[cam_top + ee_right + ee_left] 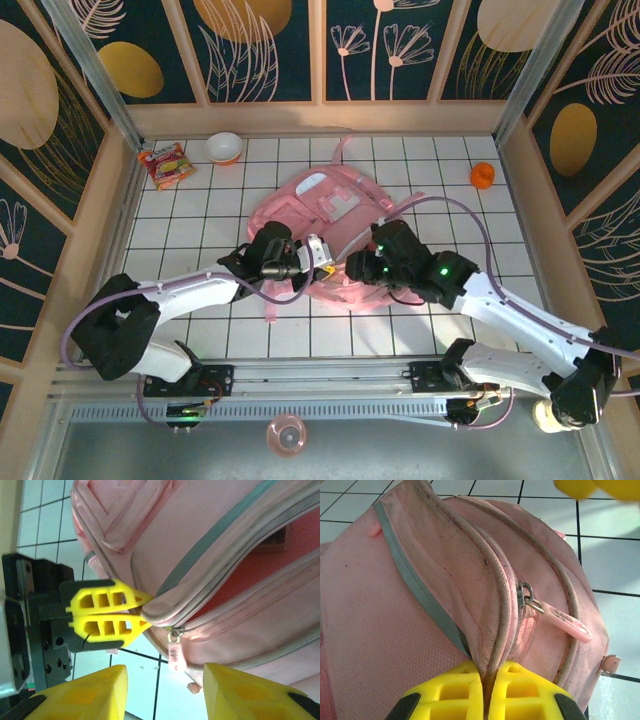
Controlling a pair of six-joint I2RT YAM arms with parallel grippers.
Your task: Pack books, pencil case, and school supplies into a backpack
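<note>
While the left gripper (485,672) pinches tight on a zip-edge seam of the large soft pink fabric backpack (295,205) lying on the white tiled table (200,215), the right gripper (165,685) stands half open, empty.

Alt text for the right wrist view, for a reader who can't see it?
The left hand pinches a seam of the pink backpack between its yellow fingers. Below, the right hand stands open, a zip pull hanging just above its gap.

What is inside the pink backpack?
Through the open slit in the backpack, a reddish inside and a dark patch show. Its pink cloth covers the rest, so whether anything is packed in there cannot be told.
</note>
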